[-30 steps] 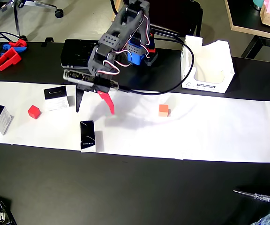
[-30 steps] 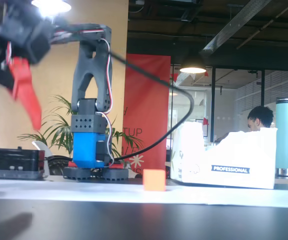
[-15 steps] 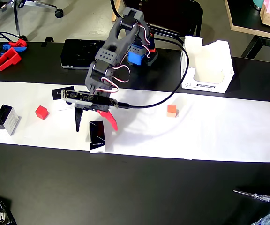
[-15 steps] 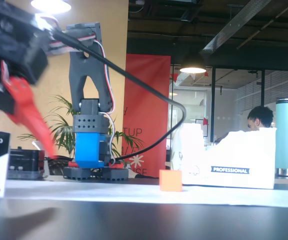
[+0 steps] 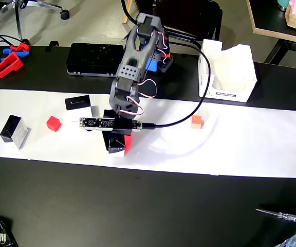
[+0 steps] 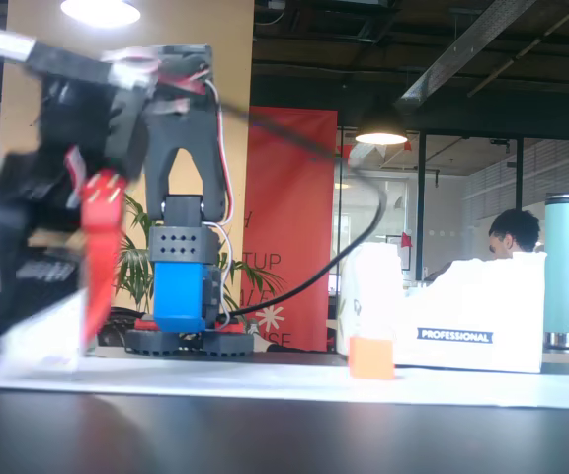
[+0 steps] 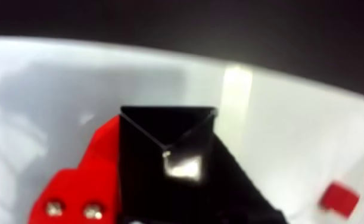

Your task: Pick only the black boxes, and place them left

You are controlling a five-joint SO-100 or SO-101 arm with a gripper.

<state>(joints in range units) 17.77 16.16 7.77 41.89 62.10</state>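
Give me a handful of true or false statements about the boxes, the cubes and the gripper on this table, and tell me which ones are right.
1. The gripper is down around a black box on the white paper. True.
2. Three black boxes are in the overhead view. True: the one at the gripper, one further up, one near the left edge.
3. The orange cube lies left of the arm in the overhead view. False: it lies to the right.
4. The red cube sits on top of a black box. False: it rests on the paper between two boxes.
5. The white carton stands on the paper. False: it stands on the dark tabletop behind it.
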